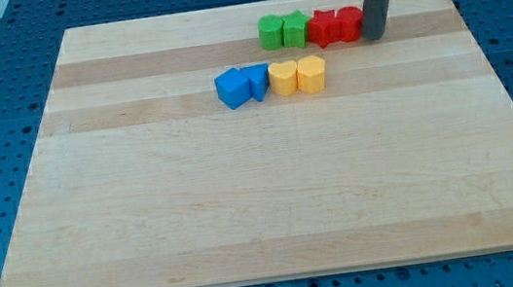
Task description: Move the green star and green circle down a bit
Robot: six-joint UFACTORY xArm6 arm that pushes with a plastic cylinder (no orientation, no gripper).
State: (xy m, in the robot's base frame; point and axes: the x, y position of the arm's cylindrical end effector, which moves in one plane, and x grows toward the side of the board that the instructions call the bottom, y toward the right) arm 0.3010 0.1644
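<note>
- Landmark = my tip, low end of the dark rod, resting on the wooden board near its top edge, toward the view's right.
- No hand on this arm, just the bare rod, so nothing is grasped or clenched.
- 8 blocks total, in 2 short rows, all to the view's left of my tip.
- Lower row sits below-left of my tip, well apart from it. Left to right: blue block, chunky, approx. cube shape; 2nd blue block, shape unclear, touching the 1st; yellow block, shape hard to tell; yellow block no. 2, looks many-sided, touching its yellow neighbour.
- Upper row is level w/ my tip. Left to right: green circle, farthest from my tip in that row; green star touching it on the side nearer my tip.
- Next, 2 red blocks: red block, then 2nd red block; shapes not clear.
- 2nd red block is just beside my tip on its left; looks like contact, can't tell for sure.
- Both green pieces sit higher on the board than the blue/yellow row.
</note>
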